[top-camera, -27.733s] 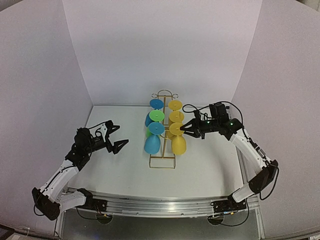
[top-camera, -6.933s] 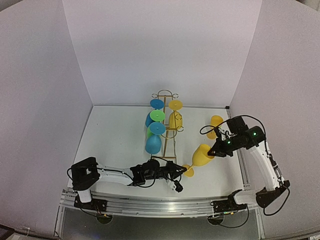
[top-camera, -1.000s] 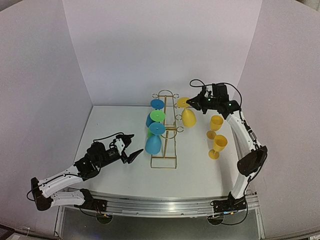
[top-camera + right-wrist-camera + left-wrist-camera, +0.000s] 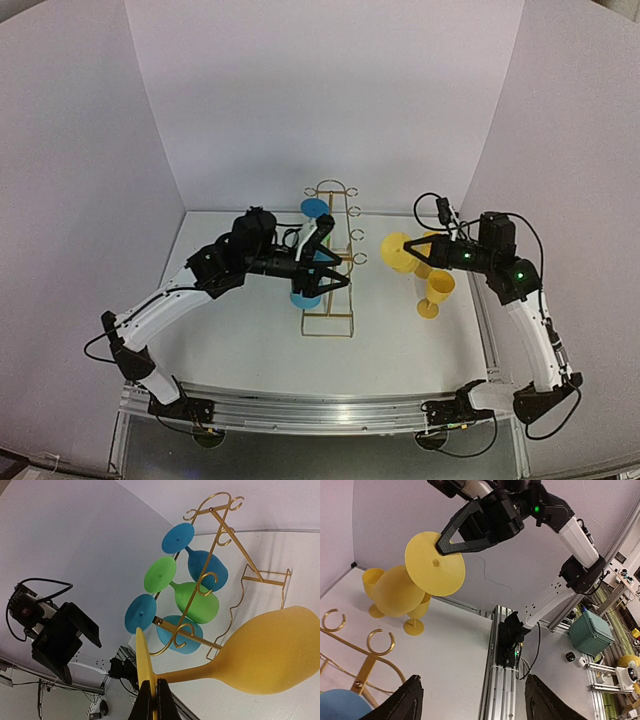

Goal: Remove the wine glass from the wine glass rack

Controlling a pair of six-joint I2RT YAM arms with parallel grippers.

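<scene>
The gold wire wine glass rack (image 4: 329, 318) stands mid-table, with blue and green glasses hanging on its left side (image 4: 193, 599). My right gripper (image 4: 415, 247) is shut on the foot rim of a yellow wine glass (image 4: 395, 255). It holds the glass roughly on its side in the air, right of the rack and clear of it. The right wrist view shows the foot (image 4: 145, 665) pinched between my fingers and the bowl (image 4: 270, 657). My left gripper (image 4: 338, 252) is open and empty at the rack's rails. The left wrist view shows the yellow glass (image 4: 435, 564) and two rack loops (image 4: 380, 642).
Two more yellow glasses stand upright on the table at the right (image 4: 437, 290), (image 4: 433, 240). White walls close the back and sides. The table's metal rail (image 4: 502, 680) runs along the near edge.
My right gripper has carried the yellow glass right and forward, away from the rack. My left arm has swung up from the front left to the rack, still open.
</scene>
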